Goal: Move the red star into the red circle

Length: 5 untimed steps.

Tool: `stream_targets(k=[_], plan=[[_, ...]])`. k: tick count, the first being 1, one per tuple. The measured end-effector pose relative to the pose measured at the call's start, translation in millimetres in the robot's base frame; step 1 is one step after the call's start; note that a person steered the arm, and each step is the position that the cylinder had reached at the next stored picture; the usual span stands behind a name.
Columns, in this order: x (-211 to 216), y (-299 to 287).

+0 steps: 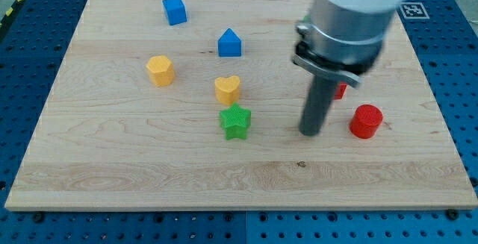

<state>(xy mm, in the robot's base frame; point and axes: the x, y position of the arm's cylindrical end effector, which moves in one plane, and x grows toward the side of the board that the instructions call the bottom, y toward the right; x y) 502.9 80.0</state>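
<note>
Board (75, 162) lay flat, holding every block. Blue cube (173, 10) sat at the view's top left, with the blue house-shaped block (230, 43) below and right of it. Yellow hexagon (160, 70) stood left of the yellow heart (228, 89). Green star (236, 121) was just under the heart, nearly touching. My tip (309, 132) rested on the board between the green star and the red cylinder (366, 121), apart from both. A red block (340, 91) was mostly hidden behind the rod – possibly the star – up and left of the cylinder.
</note>
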Motion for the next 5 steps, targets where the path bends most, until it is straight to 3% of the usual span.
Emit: stream_targets(k=[1,3,5], plan=[[-43.2,-23.5],[-99.0,1.8],[-61.2,46.8]])
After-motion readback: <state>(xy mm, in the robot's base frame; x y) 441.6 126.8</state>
